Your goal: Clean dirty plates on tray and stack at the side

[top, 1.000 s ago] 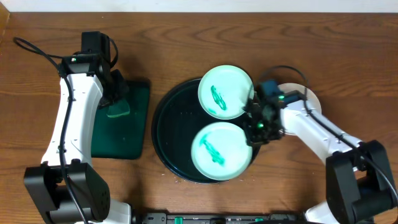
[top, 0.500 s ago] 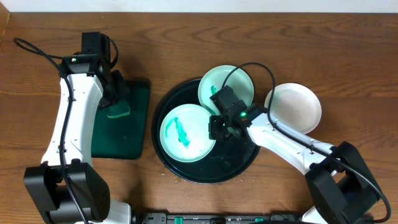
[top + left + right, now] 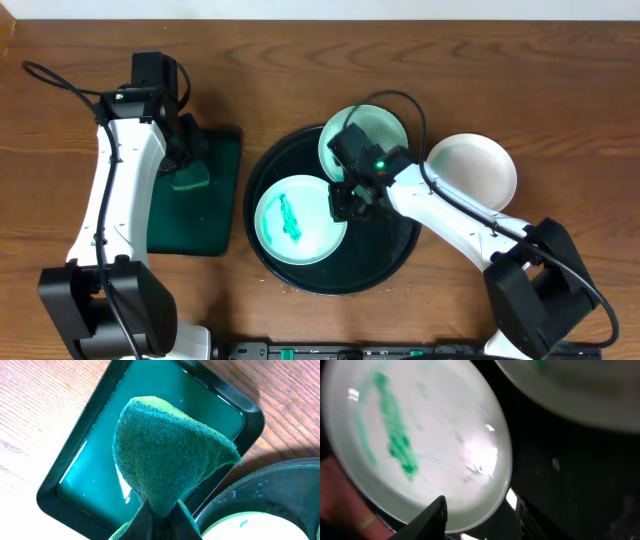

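Bring sponge point(image 3: 170, 455), pinched in closed left fingers point(image 3: 141, 527), across; steady smeared plate point(image 3: 420, 435), rim between right fingers point(image 3: 434, 512), grip unclear, flat for wiping.

No readable text, labels, brands, numbers or signs in any view

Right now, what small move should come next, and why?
Probably the left gripper should carry its sponge from above the green tray towards the left plate in the black tray, because its green smear is unwiped. The right gripper straddles that plate's rim, so it looks able to steady it.
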Motion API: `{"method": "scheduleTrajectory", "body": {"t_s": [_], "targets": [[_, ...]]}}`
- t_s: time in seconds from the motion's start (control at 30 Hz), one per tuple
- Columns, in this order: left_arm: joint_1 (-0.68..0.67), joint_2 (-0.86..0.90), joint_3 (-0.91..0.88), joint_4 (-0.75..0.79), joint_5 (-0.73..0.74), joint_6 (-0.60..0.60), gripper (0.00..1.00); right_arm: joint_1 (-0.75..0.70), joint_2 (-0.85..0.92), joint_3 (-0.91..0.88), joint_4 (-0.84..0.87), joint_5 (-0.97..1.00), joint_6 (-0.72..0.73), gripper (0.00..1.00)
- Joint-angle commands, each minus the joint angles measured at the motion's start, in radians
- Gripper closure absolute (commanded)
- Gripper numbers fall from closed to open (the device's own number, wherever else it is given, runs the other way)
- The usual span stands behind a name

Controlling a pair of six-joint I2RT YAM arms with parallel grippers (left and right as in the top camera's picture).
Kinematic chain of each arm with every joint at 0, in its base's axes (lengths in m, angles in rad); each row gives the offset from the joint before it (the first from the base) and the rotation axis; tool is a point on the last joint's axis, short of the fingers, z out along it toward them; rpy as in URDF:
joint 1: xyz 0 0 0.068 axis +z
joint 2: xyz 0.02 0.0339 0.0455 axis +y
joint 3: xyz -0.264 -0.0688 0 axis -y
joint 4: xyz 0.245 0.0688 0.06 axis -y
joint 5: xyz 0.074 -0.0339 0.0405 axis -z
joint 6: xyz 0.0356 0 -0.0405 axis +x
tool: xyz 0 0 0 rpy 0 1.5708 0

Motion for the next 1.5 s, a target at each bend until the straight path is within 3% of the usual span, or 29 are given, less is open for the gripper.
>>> {"method": "scheduleTrajectory", "body": {"t_s": [0.0, 0.23, 0.47, 0.67, 1.1, 1.47], "targets": [[0.002, -0.006, -0.005, -0.002, -0.009, -0.010, 0.93, -0.006, 0.045, 0.023, 0.039, 0.023, -0.175, 0.64], [0.002, -0.006, -0.005, -0.003, -0.009, -0.009, 0.93, -0.026, 0.217, 0.140, -0.035, -0.019, -0.217, 0.67], [0.002, -0.006, -0.005, -0.003, -0.009, -0.009, 0.93, -0.027, 0.216, 0.212, -0.117, -0.041, -0.242, 0.69], [0.002, -0.006, -0.005, -0.008, -0.009, -0.009, 0.93, -0.027, 0.167, 0.324, -0.283, 0.144, -0.287, 0.72], [0.002, -0.006, -0.005, -0.018, -0.009, -0.009, 0.93, -0.024, 0.204, 0.202, -0.188, 0.160, -0.248, 0.78], [-0.005, -0.006, -0.005, -0.024, -0.009, -0.010, 0.93, -0.026, 0.258, 0.202, -0.159, 0.089, -0.290, 0.79]]}}
